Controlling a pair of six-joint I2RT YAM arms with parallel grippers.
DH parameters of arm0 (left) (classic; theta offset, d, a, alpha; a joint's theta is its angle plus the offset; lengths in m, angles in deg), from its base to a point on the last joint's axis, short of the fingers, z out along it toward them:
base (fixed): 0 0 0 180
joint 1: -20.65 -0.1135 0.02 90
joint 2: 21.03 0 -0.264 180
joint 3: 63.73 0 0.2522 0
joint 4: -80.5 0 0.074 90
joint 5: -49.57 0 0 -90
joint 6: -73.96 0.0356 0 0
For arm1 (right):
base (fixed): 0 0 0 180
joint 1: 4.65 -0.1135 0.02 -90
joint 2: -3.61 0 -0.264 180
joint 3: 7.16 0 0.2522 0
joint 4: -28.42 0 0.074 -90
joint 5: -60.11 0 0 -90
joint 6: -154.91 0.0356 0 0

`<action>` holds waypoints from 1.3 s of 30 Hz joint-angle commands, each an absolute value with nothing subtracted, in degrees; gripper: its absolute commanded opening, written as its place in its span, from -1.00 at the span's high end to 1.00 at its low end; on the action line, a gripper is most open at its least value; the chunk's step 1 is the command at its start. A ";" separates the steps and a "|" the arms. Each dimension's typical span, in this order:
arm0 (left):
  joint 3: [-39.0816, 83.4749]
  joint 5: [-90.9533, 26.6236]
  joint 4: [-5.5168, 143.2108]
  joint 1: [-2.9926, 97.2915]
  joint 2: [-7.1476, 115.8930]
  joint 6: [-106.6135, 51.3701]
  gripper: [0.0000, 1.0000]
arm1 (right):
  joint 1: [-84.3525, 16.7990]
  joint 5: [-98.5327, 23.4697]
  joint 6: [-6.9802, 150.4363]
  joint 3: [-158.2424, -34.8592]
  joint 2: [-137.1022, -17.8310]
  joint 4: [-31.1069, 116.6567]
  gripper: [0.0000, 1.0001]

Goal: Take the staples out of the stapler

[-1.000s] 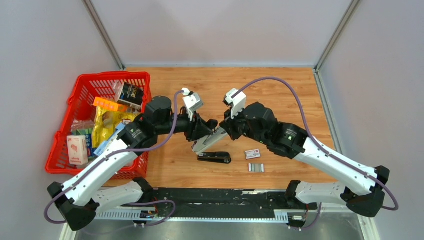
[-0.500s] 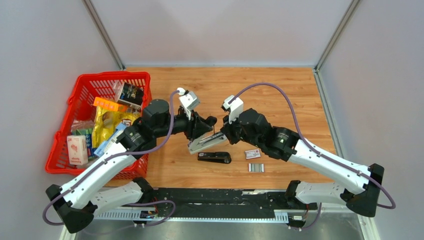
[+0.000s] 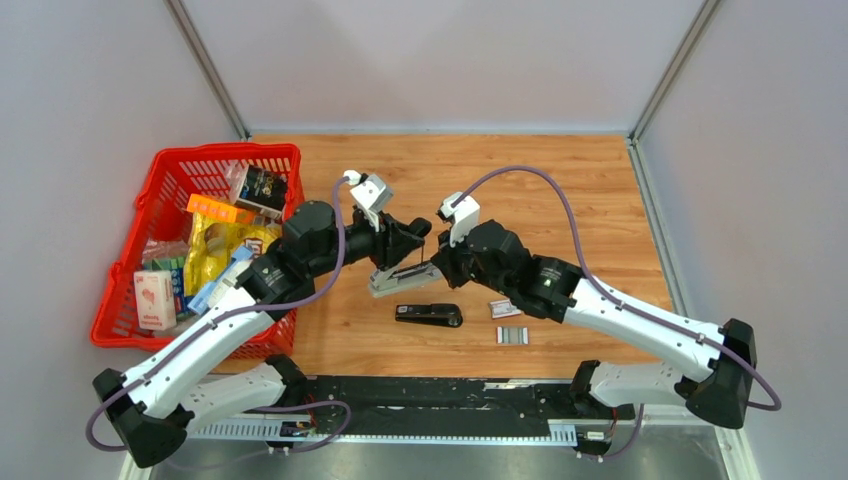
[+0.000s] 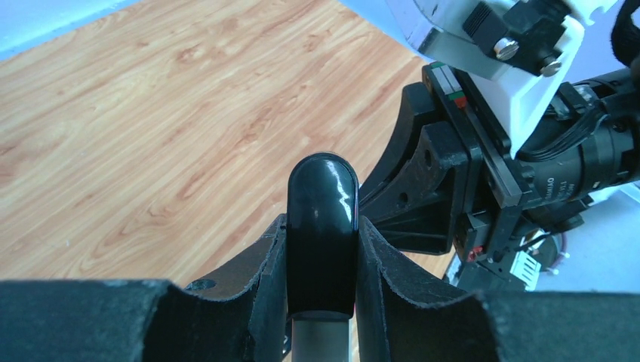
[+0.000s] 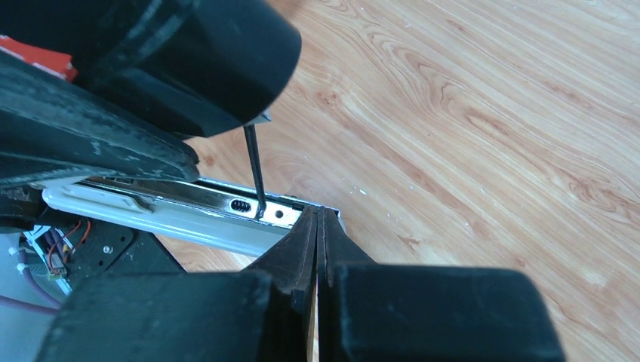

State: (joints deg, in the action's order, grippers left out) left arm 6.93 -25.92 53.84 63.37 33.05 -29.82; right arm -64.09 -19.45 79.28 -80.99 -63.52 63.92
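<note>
The left gripper is clamped on the stapler, whose rounded black end is pinched between the two fingers. From above, the stapler is seen to be held off the table, between the two arms. It is swung open. The black top is raised towards the left gripper and the pale magazine is stretched out below it. The two parts are joined by a thin dark rod.

The right gripper is closed, finger against finger, with nothing seen between them. Its tips are set at the outer end of the magazine; whether it is touched cannot be told. Whether any strip lies in the channel cannot be told either.

A few staples are laid in short silvery strips on the table, below the right arm. Just behind them a small red-and-white box is seen. To their left, below the held stapler, a second stapler is lying flat. A red basket of mixed goods is placed at the left edge.
</note>
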 commanded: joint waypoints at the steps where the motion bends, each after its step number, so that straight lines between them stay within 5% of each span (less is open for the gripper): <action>1: 7.60 -31.81 68.04 63.19 31.44 -30.02 1.00 | -64.42 -20.05 81.61 -80.07 -64.85 61.43 1.00; 39: 5.49 -36.03 75.80 63.19 31.96 -32.30 1.00 | -64.42 -20.93 78.71 -73.56 -69.86 48.07 1.00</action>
State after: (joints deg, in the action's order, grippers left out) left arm 4.29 -35.80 65.90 63.37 32.57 -30.96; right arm -63.87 -19.98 79.61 -74.56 -69.49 50.06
